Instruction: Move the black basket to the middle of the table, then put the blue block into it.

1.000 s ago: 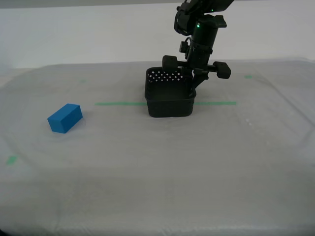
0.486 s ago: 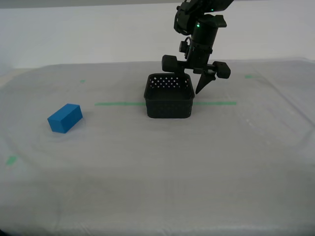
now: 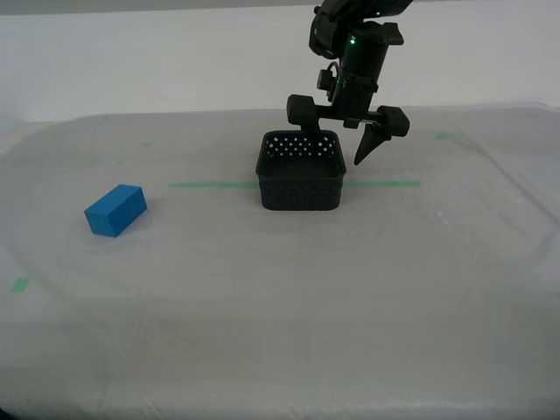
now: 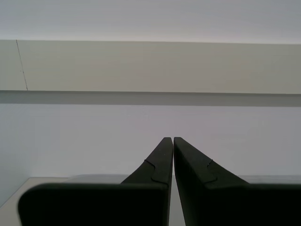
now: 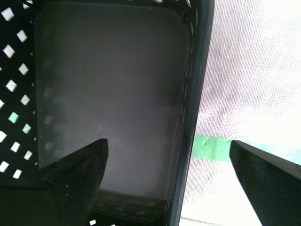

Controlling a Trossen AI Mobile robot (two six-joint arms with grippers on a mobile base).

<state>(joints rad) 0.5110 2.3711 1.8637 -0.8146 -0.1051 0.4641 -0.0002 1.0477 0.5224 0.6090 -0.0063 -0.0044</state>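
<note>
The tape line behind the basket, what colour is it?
Green: the tape line runs behind the black basket, clearest in the exterior view.

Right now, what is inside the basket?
Nothing: the first wrist view shows the basket's bare floor. Only the part under one finger of my first gripper, open above it, is hidden. The block lies outside on the table.
</note>
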